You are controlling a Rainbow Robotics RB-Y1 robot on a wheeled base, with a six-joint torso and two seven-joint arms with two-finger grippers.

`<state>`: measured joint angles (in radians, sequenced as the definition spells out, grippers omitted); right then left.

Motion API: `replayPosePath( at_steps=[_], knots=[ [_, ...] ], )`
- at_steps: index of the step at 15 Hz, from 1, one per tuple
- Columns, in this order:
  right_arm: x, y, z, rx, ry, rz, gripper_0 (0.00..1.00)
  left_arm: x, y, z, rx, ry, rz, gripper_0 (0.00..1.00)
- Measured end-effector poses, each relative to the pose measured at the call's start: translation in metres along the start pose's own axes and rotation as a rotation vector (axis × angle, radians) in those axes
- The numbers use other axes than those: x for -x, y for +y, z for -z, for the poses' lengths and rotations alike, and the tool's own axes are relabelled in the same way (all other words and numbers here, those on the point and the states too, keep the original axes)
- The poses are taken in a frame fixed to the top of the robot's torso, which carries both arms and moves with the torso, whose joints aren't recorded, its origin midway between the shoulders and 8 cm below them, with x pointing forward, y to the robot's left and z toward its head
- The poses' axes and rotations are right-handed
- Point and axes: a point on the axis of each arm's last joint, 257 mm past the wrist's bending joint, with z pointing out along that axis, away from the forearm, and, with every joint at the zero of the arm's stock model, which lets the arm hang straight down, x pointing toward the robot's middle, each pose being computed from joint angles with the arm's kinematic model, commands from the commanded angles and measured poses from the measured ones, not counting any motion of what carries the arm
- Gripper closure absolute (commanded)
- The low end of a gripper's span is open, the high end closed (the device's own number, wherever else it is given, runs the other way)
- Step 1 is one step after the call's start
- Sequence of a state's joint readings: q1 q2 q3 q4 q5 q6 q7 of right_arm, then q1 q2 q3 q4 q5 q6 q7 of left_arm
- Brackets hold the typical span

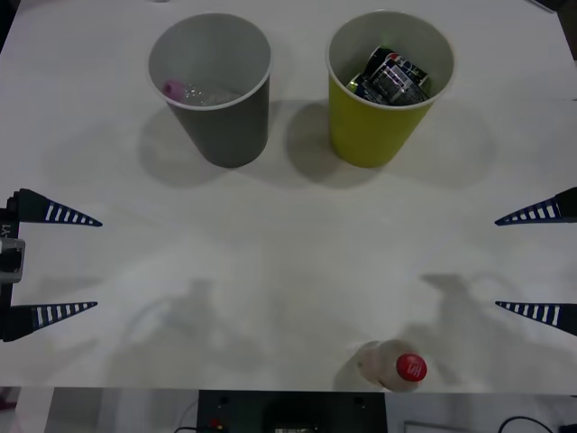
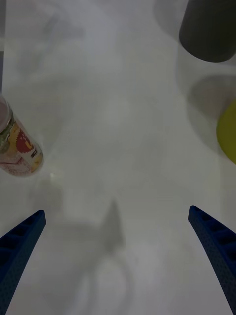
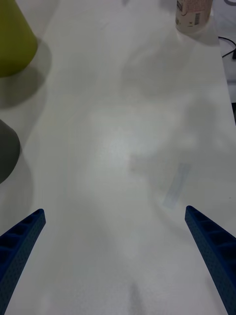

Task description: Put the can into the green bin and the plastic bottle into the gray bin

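Red-capped plastic bottle [image 1: 397,366] stands at the table's [image 1: 288,271] near edge, just inward of the right gripper [image 1: 536,263], spread wide and empty. Left gripper [image 1: 59,263] likewise gapes, holding nothing. Farther back: gray bin [image 1: 215,86], then green bin [image 1: 383,86] with cans [image 1: 392,77] inside.

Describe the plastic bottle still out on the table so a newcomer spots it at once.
On the white table, look along the near edge, toward the right gripper. The plastic bottle stands there alone, upright, red-capped with an orange-yellow label; the other bottle, pink-capped, lies inside the gray bin.
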<state>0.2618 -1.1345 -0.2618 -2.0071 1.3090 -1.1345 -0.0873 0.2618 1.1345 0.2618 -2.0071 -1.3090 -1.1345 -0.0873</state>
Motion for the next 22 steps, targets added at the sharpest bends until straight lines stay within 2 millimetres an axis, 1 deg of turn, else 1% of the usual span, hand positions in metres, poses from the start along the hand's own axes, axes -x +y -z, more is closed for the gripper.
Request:
replayPosePath(
  at_steps=[3,6,9,12,18,22],
  knots=[
    [0.0,0.003,-0.003,0.003,-0.013,-0.017,0.0,0.0,0.0,0.0,0.0,0.0,0.0,0.02],
    [0.001,0.002,-0.002,0.004,-0.017,-0.014,0.0,0.0,0.0,0.0,0.0,0.0,0.0,0.02],
    [-0.005,0.003,0.001,0.023,-0.012,0.044,0.0,0.0,0.0,0.0,0.0,0.0,0.0,0.02],
    [-0.016,0.009,0.004,0.093,-0.046,0.097,0.0,0.0,0.0,0.0,0.0,0.0,0.0,0.02],
    [-0.035,0.025,-0.009,0.211,-0.178,0.131,0.0,0.0,0.0,0.0,0.0,0.0,0.0,0.02],
    [-0.04,0.039,-0.024,0.253,-0.246,0.181,0.0,0.0,0.0,0.0,0.0,0.0,0.0,0.02]
  ],
)
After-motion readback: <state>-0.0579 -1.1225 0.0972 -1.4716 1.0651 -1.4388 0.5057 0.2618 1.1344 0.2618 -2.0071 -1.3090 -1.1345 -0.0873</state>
